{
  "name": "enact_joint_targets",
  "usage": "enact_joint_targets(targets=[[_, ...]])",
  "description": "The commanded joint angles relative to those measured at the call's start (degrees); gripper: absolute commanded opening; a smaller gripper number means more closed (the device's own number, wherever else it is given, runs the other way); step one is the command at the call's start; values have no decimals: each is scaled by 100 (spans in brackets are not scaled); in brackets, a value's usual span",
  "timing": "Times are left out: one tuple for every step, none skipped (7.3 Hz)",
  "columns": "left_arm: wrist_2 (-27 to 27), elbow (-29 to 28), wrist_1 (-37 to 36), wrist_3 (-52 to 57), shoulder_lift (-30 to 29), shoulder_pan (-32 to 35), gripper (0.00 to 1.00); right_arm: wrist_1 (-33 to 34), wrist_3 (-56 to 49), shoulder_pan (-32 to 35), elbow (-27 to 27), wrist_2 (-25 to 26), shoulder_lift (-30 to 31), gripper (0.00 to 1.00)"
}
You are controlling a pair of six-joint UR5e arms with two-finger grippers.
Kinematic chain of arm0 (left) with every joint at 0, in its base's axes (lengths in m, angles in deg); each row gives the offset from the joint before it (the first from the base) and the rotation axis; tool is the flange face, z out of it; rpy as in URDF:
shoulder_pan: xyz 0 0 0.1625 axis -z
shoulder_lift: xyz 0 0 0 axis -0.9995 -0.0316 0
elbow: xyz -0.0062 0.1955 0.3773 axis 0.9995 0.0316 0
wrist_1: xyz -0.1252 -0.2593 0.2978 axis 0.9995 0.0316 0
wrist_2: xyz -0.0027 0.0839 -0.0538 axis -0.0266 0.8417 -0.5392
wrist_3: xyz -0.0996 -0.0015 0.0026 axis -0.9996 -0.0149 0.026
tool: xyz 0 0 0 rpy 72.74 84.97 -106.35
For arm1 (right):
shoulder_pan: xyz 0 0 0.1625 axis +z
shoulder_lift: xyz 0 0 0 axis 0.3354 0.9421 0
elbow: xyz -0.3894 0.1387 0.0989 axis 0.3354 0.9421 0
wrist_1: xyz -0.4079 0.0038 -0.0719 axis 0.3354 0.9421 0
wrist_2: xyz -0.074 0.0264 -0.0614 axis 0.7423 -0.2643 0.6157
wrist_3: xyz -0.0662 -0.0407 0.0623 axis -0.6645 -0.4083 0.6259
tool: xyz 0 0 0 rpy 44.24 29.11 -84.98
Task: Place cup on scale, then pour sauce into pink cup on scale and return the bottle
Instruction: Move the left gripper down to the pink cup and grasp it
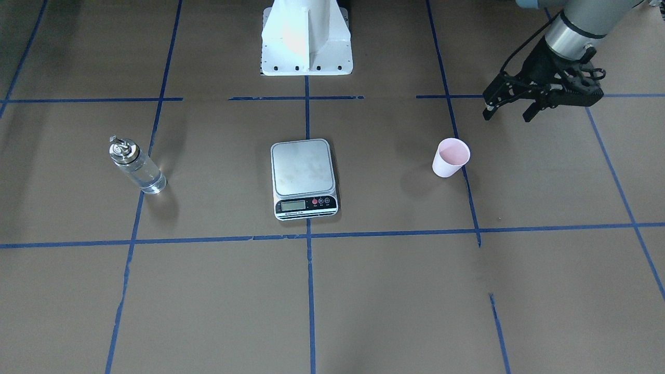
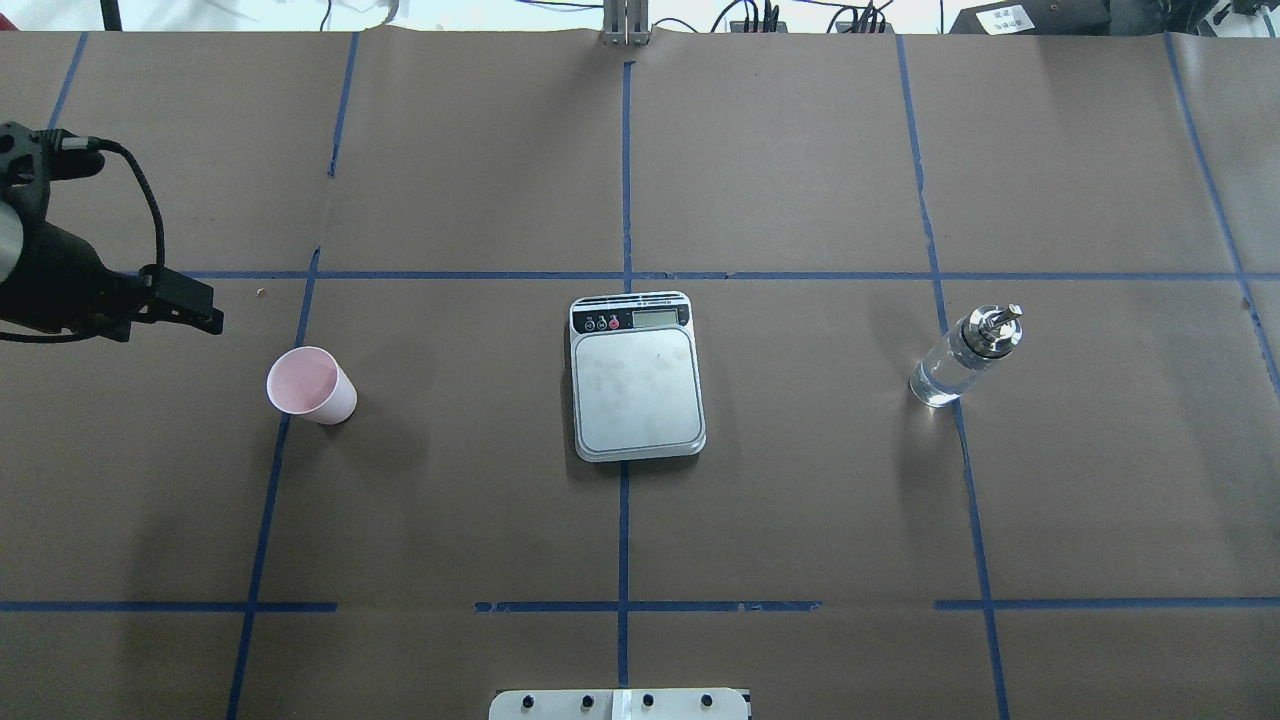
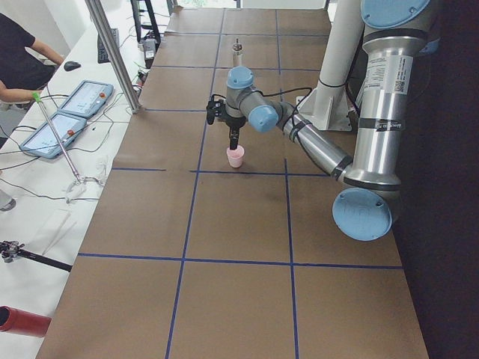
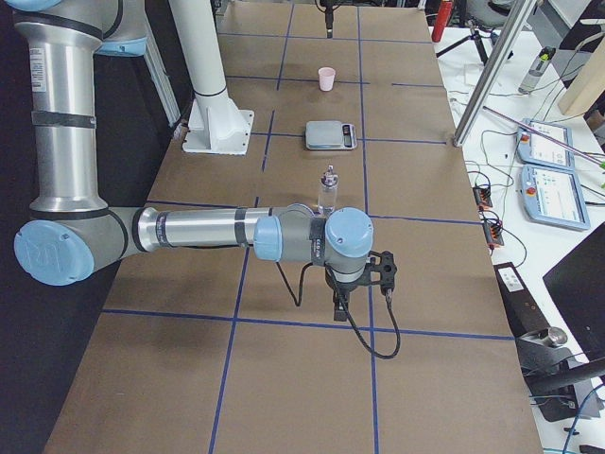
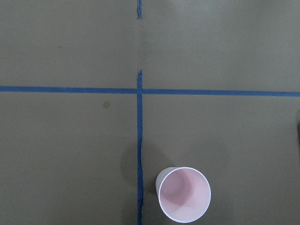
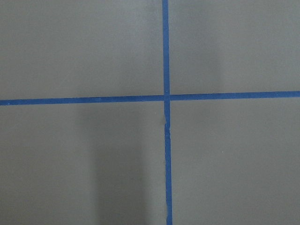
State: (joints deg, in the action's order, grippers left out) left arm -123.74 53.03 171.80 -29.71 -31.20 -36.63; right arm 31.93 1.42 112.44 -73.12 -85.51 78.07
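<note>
Standing upright on the brown table [image 1: 363, 291], well apart from the scale [image 1: 303, 169], the pink paper cup [image 1: 450, 158] looks light and soft. Squeeze its side walls gently (too hard and it squashes). The left gripper [image 1: 507, 117] hangs near it, fingers spread wide, holding nothing. The right gripper [image 4: 338, 305] is holding nothing too, but I cannot tell whether it is open. No writing is big enough to read.

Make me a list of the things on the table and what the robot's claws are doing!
cup: upright on the table, empty, not on the scale
scale: middle of table, nothing on it
bottle: upright, across the scale from the cup
left claw: open, near the cup, holding nothing
right claw: away from the bottle; open or shut, cannot tell
</note>
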Motion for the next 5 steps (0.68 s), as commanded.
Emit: enact_joint_targets(targets=[[522,-341,126,-587,-16,-417,100,0,63,-3,-173,28,-21,100],[707,-647,675,-1226,-16,-723,100,17,63,-3,-201,46,-12,100],[727,-893,933,-1476,-42,-848,100,9,71,-3,-366,46,-56,100],[718,-939,927,-1496,-86,-893,100,0,63,-3,-342,46,-13,100],[727,-975,936,-1461,-104,-971,100,0,63,-3,-350,72,40,100]])
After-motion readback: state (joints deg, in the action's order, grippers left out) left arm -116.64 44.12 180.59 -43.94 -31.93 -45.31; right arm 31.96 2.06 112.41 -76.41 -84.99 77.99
